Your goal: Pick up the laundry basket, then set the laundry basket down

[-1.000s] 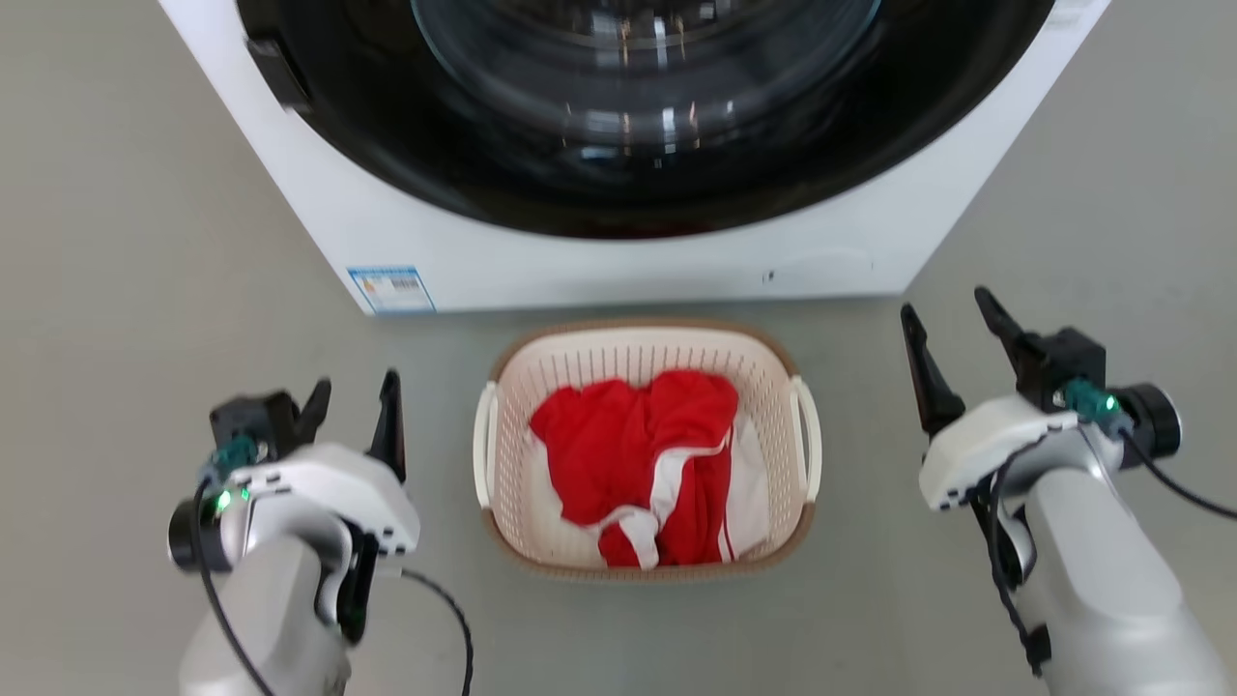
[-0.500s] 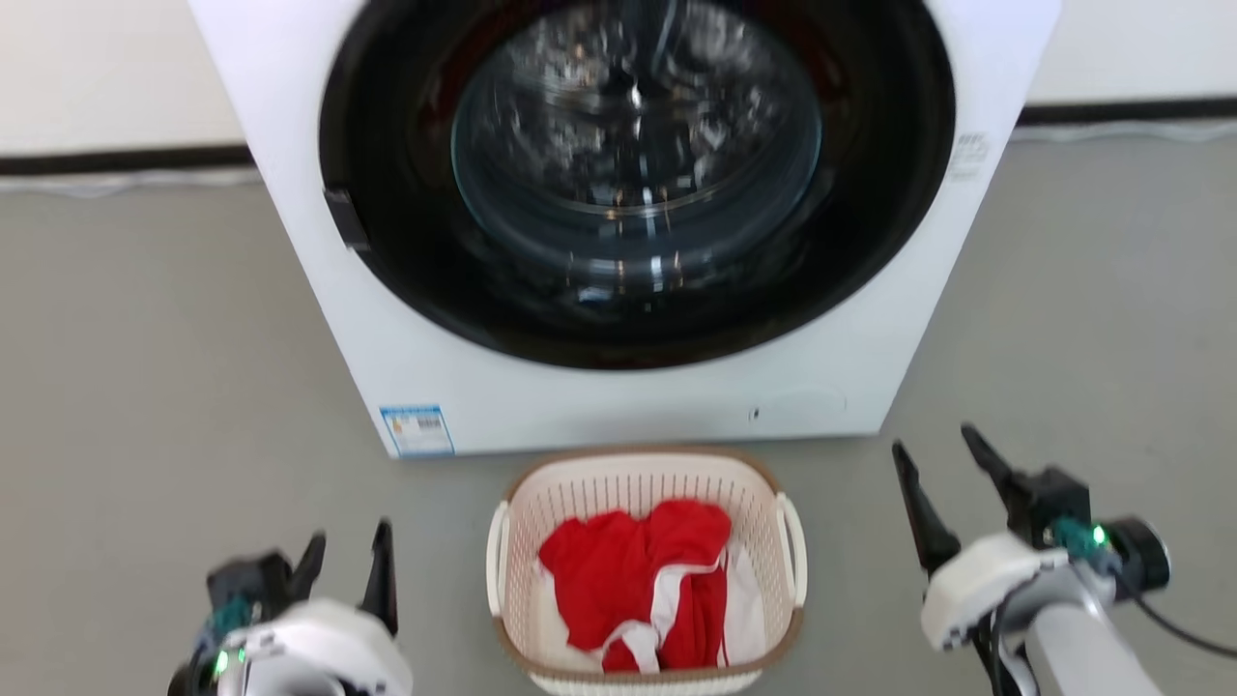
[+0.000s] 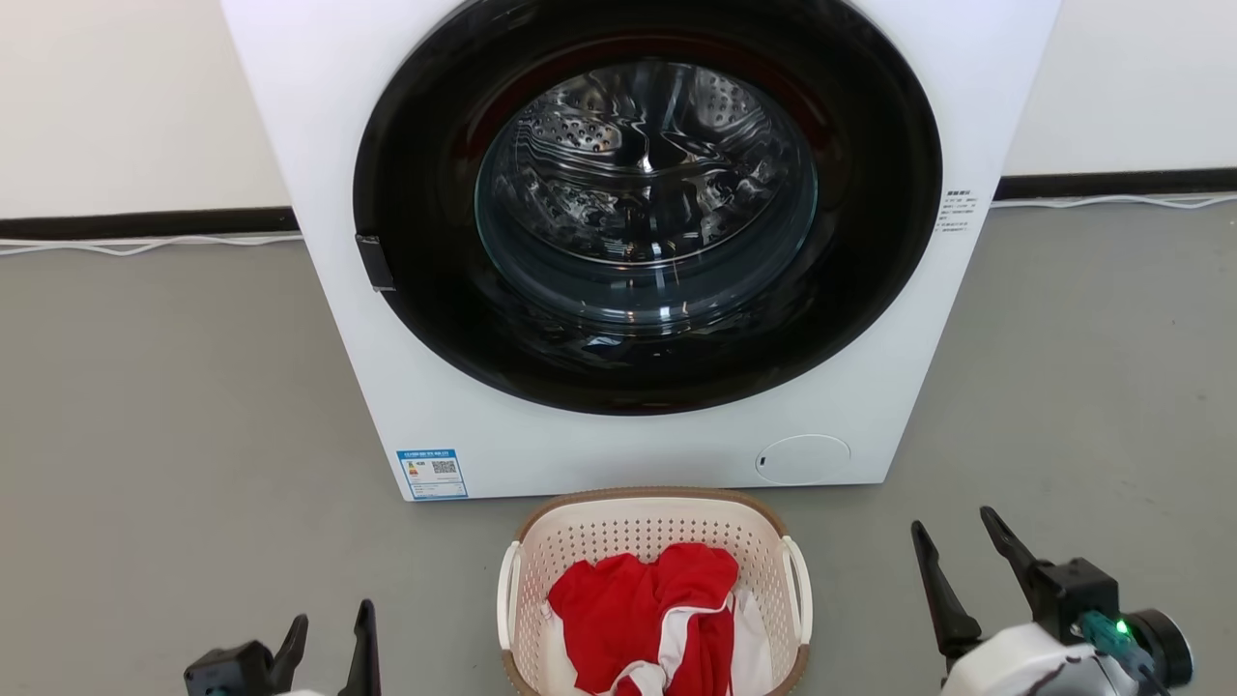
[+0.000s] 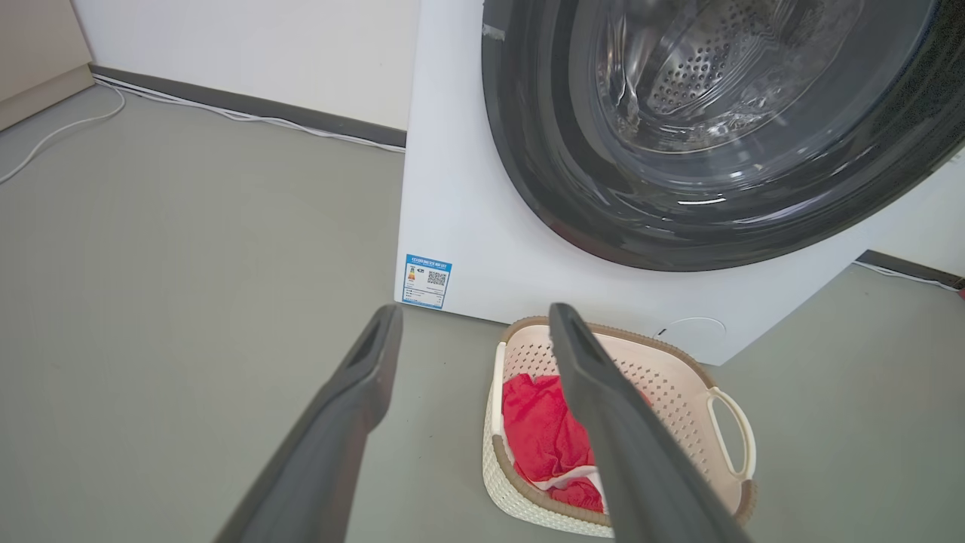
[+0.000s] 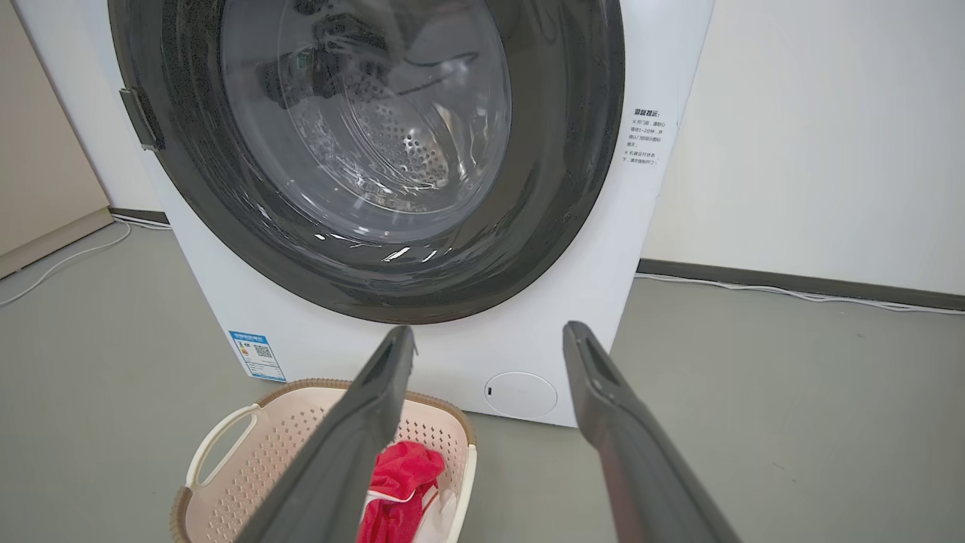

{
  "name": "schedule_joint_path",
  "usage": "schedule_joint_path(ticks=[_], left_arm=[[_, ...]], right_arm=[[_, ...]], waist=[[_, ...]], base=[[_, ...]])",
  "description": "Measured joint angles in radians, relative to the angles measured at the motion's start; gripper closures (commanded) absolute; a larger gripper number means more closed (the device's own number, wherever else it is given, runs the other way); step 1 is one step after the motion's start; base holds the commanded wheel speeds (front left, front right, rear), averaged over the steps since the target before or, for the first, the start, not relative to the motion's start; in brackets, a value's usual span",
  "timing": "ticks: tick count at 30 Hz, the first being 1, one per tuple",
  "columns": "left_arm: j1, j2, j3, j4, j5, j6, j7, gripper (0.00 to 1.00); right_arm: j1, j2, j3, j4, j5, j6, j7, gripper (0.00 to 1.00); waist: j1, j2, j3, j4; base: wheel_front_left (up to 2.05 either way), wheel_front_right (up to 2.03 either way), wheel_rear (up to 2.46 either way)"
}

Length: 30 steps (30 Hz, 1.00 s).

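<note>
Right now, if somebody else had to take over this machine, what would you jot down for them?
Left end effector: open, empty, to the left of the laundry basket, apart from it.
Right end effector: open, empty, to the basket's right, apart from it.
Laundry basket: upright on the grey floor, just in front of the washer, with red and white clothes inside. Its loop handles are free.
Done: I cannot tell whether it was already lifted and put back.
Left: if not, probably take both handles, lift, then set it down.
</note>
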State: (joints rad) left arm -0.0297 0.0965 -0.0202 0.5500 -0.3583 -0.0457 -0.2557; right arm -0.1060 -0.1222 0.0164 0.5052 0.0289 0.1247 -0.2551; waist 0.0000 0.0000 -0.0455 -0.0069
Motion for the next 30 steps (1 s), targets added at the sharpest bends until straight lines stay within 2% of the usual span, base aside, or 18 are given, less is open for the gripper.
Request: schedule_joint_path(ticks=[11,29,30], left_arm=[[0.067,-0.006,0.022,-0.053,0.016,0.001,0.0,0.0],[0.089,-0.026,0.065,-0.089,0.019,0.002,0.0,0.0],[0.09,-0.026,0.065,-0.093,0.034,0.002,0.0,1.0]], right_arm=[[0.069,0.02,-0.02,-0.069,-0.005,0.0,0.0,0.0],[0.088,0.034,-0.035,-0.084,-0.009,0.0,0.0,0.0],[0.089,0.035,-0.035,-0.081,-0.009,0.0,0.0,1.0]], waist=[[0.0,0.0,-0.013,-0.018],[0.0,0.0,-0.012,-0.036],[0.0,0.0,-0.012,-0.036]], base=[[0.0,0.0,0.0],[0.0,0.0,0.0],[0.0,0.0,0.0]])
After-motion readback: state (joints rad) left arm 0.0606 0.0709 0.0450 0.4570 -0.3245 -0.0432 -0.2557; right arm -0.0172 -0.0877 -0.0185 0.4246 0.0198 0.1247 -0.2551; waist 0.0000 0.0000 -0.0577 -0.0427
